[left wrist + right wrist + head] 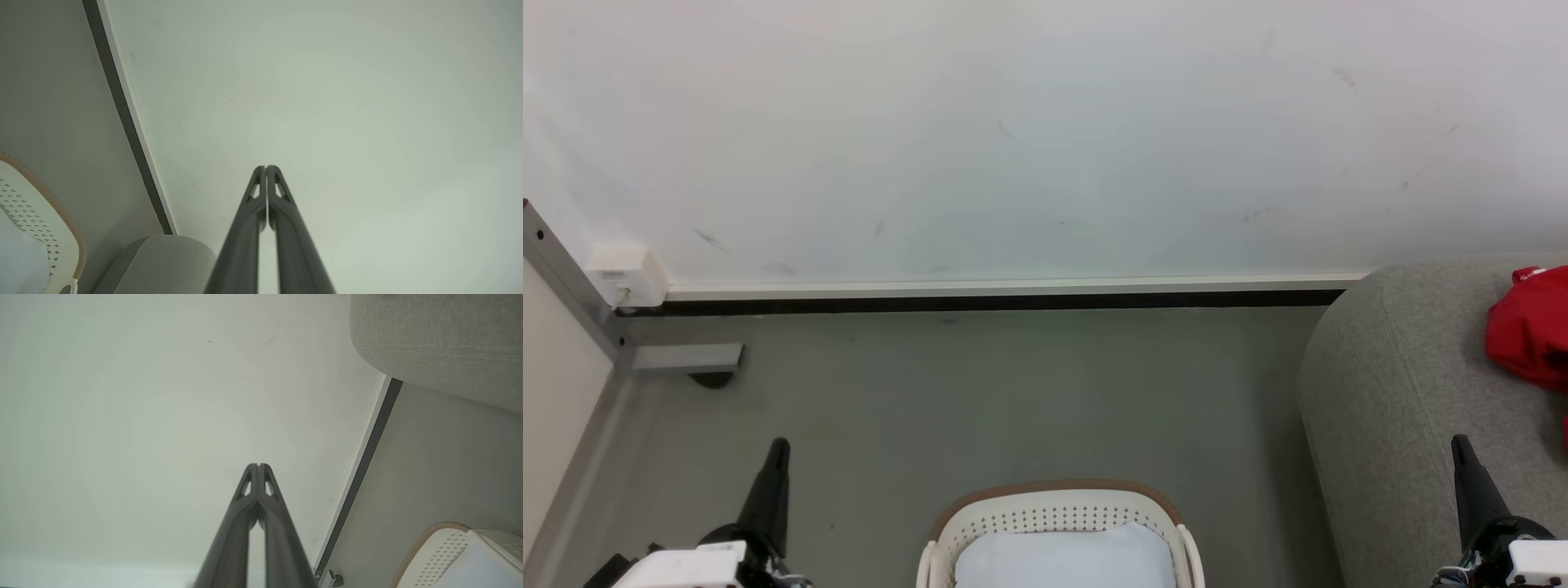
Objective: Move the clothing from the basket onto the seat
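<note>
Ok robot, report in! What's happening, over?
Left gripper shut, empty. Right gripper shut, empty. Red clothing on the seat; basket holds a pale cloth. Nothing seen in the way.

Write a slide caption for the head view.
White oval plastic basket holding a pale blue-white cloth, a red garment on the rounded grey fabric sofa, left tool and right tool both shut.
</note>
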Robot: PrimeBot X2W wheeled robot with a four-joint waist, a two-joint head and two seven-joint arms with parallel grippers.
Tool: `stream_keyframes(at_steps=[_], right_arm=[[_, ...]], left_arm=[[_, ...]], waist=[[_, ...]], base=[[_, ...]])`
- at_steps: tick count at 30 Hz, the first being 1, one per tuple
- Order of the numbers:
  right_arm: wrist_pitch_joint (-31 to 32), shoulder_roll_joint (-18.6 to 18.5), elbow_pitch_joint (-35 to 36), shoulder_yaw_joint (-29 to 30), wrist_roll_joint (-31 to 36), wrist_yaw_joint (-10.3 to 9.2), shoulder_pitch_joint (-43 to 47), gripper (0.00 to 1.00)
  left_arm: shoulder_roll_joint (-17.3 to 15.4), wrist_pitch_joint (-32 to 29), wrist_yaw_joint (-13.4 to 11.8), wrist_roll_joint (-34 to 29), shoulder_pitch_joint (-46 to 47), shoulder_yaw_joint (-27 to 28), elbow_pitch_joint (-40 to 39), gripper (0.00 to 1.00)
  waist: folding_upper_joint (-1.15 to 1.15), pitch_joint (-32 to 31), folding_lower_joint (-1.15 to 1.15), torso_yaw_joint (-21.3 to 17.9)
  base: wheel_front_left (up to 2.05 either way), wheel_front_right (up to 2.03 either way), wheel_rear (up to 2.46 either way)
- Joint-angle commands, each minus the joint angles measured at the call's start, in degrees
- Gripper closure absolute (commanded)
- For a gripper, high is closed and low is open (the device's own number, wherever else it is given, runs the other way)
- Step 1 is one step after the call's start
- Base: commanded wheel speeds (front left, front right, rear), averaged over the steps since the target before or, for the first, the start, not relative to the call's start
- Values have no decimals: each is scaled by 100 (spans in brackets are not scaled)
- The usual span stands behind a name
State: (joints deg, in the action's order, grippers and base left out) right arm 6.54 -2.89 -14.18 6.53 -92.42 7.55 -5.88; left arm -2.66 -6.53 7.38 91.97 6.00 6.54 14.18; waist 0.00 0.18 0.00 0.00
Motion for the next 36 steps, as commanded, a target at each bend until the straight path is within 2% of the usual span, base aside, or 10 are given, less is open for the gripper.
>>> stream_keyframes(at_steps=[1, 36], right_arm=[[22, 5, 33, 27, 6, -12, -57, 100], [23, 6, 34, 29, 9, -12, -57, 100]], left_arm=[[-40, -22, 28, 81, 47, 9, -22, 100], [-40, -21, 28, 82, 47, 8, -23, 100]], waist=[[0, 0, 0, 0], [0, 0, 0, 0]], base=[[0, 0, 0], [0, 0, 0]])
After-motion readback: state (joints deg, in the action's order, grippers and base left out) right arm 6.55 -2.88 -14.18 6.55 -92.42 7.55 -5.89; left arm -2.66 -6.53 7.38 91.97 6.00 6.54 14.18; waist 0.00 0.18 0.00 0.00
